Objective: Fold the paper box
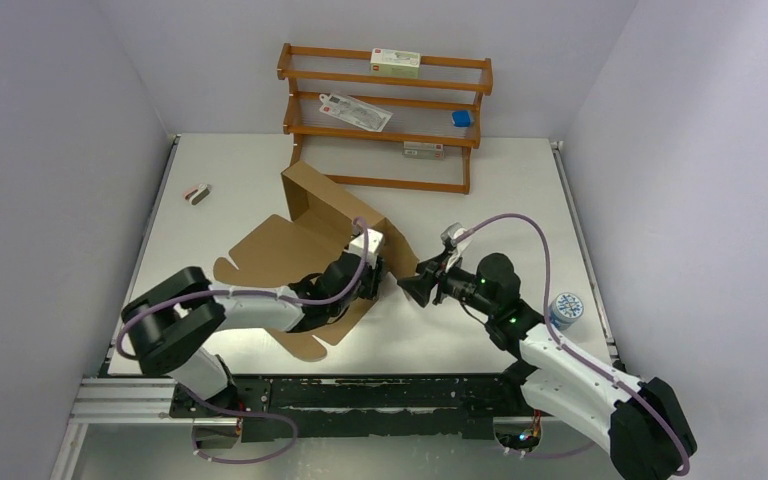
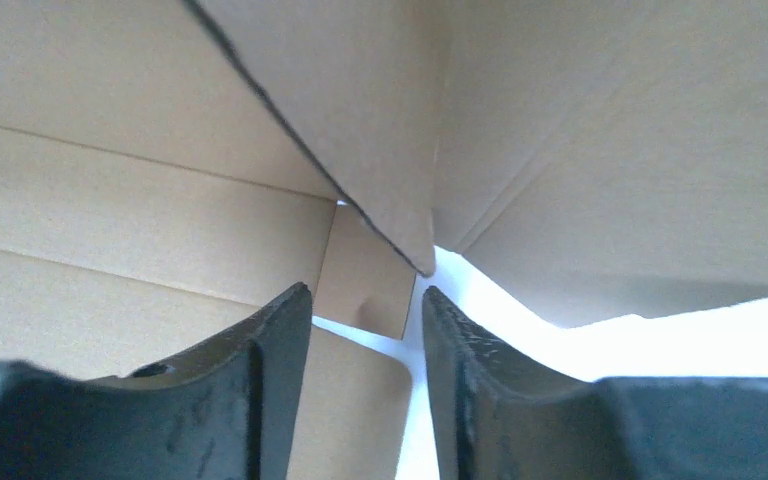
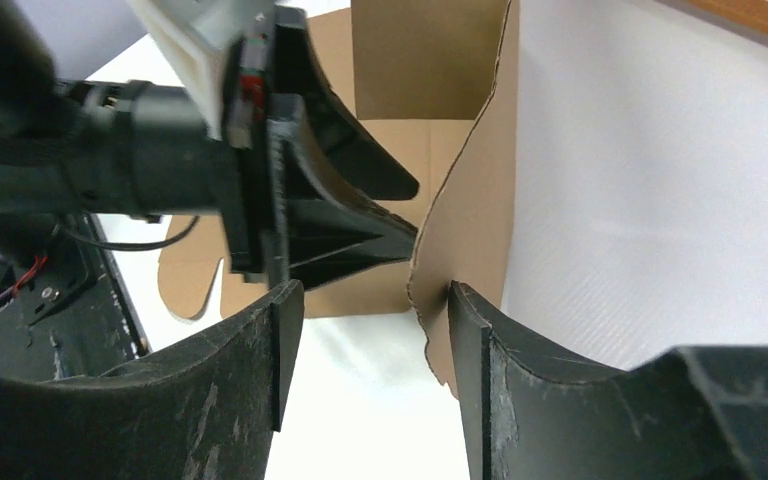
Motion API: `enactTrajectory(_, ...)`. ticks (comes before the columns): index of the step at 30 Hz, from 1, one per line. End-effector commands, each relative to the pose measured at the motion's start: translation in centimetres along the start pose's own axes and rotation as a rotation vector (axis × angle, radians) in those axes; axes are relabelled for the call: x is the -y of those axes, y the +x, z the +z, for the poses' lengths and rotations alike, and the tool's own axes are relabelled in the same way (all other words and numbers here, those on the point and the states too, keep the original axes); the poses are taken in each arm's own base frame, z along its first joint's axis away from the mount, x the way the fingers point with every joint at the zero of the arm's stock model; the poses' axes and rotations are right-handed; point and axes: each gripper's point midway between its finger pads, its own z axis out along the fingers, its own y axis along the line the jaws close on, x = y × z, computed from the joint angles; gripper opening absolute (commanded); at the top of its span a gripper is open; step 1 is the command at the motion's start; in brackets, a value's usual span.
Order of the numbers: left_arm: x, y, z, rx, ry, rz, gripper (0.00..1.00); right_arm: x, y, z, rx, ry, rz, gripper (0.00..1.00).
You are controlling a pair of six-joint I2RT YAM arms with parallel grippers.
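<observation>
The paper box is a brown cardboard sheet in the middle of the table, partly raised, with one panel upright and flaps flat toward the left. My left gripper reaches in from the left to the box's right-hand wall. In the left wrist view it is open, with nothing between its fingers, and cardboard fills the view. My right gripper faces it from the right. It is open too, and the wall's ragged edge stands just inside its right finger, not clamped.
An orange-brown wooden rack stands at the back and holds white cartons and a small blue object. A small grey item lies at the far left. A round patterned can sits near the right edge, beside my right arm.
</observation>
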Motion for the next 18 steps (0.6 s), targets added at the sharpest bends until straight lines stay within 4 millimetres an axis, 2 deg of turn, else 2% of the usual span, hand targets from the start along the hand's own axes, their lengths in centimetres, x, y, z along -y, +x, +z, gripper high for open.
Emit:
enactTrajectory(1, 1.0, -1.0, -1.8, 0.003, 0.061, -0.046, 0.54, 1.1, -1.1, -0.2, 0.015, 0.072, -0.03, 0.59)
enactTrajectory(7, 1.6, -2.3, -4.6, 0.002, 0.133, -0.059, 0.61, 1.2, -0.6, 0.1, -0.003, 0.071, -0.021, 0.59)
enactTrajectory(9, 1.2, -2.2, -4.8, 0.002, 0.126, -0.035, 0.62, 1.2, -0.5, 0.2, -0.002, 0.069, -0.017, 0.59)
enactTrajectory(15, 0.1, 1.4, -3.3, -0.038, 0.1, 0.055, 0.64, 1.2, -0.2, 0.5, -0.002, 0.061, -0.008, 0.59)
enactTrajectory(18, 0.7, 2.4, -2.5, -0.004, 0.108, 0.09, 0.67, 1.2, 0.0, 0.5, -0.002, 0.057, -0.001, 0.59)
